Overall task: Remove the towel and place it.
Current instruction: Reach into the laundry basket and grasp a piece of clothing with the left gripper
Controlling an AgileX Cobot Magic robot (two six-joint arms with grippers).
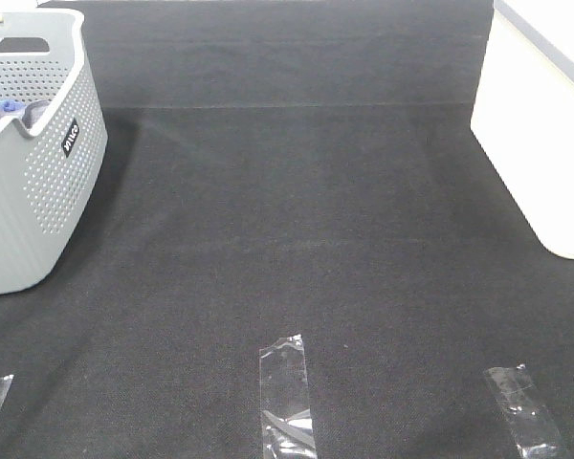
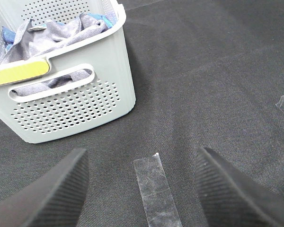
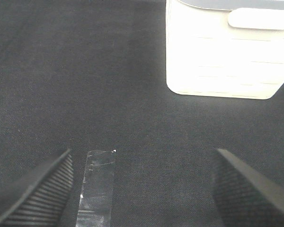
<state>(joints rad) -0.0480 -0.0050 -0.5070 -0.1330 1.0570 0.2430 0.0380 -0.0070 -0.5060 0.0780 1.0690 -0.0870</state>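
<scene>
Firstly, the only writing is on a small dark label (image 1: 70, 137) on the side wall of the grey perforated basket (image 1: 38, 191). Its white letters are turned sideways and look like "pivo", but this reading is not sure. The basket stands at the left of the black mat (image 1: 316, 239), and the high camera cuts it off at the picture's edge, so little of its inside shows there.

The towel (image 2: 52, 38) lies crumpled inside the basket, greyish-lavender. A fold of it shows through the handle slot, and most of it is hidden behind the wall. A blue cloth (image 2: 7, 34) shows beside it in small parts only. A yellow patch (image 2: 19, 73) sits on the basket's rim; what it is cannot be told.

The left gripper (image 2: 142, 161) is over the mat near the basket. Its fingers are wide apart and nothing is between them. The right gripper (image 3: 144, 158) is also spread wide and holds nothing; it is over the mat, well apart from the white container (image 3: 227, 52). Only the fingertips of both show, at the edges of their wrist views.

The white container is cut off at the right edge of the high view, so what it holds cannot be seen. Clear tape strips (image 1: 287, 397) lie flat on the mat at the near edge, and they are partly cropped too
</scene>
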